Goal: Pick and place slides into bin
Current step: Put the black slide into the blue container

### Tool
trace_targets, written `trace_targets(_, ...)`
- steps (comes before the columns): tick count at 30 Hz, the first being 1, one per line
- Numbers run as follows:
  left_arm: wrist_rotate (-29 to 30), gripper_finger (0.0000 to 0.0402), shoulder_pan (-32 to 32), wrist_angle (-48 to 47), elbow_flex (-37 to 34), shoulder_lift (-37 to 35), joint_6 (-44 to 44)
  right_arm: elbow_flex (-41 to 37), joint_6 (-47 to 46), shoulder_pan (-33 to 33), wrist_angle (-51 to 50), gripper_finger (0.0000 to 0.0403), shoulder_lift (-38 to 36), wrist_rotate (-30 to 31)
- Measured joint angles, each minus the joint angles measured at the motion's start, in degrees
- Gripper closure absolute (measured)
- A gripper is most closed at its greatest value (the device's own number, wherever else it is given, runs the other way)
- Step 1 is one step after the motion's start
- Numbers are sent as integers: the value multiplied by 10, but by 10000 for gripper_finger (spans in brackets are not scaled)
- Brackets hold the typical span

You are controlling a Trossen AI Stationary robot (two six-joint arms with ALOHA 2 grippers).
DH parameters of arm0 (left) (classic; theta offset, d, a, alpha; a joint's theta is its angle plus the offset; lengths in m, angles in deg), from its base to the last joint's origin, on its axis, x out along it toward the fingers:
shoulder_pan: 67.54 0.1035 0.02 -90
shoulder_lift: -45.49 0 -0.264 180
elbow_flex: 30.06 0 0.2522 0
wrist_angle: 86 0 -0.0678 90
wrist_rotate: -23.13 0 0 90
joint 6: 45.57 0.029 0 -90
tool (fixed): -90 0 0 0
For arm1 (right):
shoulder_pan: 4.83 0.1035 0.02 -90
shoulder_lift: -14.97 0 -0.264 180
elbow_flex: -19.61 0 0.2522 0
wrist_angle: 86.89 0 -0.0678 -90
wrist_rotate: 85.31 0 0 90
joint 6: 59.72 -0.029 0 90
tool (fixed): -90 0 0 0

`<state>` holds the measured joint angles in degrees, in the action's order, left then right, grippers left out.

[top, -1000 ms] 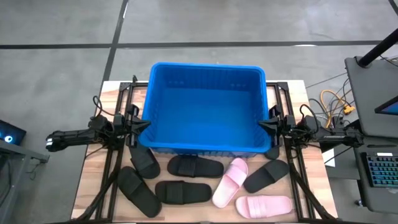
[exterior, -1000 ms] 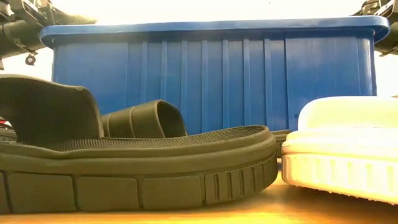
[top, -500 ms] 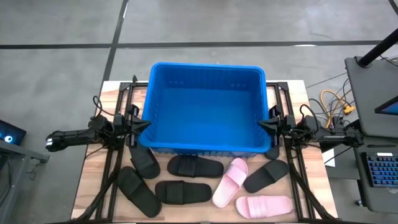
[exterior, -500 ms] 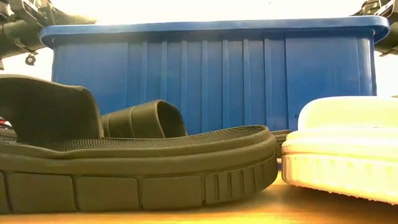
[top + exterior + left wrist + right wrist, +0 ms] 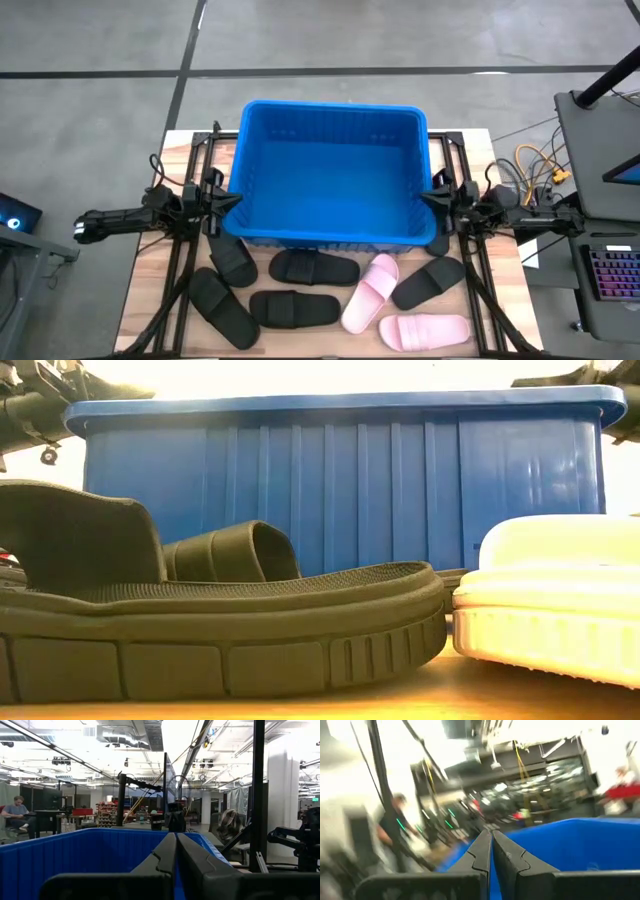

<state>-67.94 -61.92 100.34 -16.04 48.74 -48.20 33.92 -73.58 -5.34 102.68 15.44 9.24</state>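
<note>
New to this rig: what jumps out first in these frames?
The big blue bin dominates mid-table, with nothing in it. In front of it, on the wooden table, lie the slides: six black slides and two pink slides, none in the bin yet. The left gripper and right gripper sit shut at the bin's two side walls, holding nothing.

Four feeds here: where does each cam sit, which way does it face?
High: overhead, straight down; both arms flank the bin.
Low: table-top height, past a black slide toward the bin wall.
Left wrist: along the shut left tool over the bin rim.
Right wrist: along the shut right tool, likewise.
All four show the bin.
</note>
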Motion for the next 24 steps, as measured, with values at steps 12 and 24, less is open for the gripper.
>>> trace_targets(12,28,402,0,76,0,0,0,0,-379,0,196,394,0,30)
trace_targets(24,139,402,0,269,6,18,-132,32,-239,0,219,394,2,66)
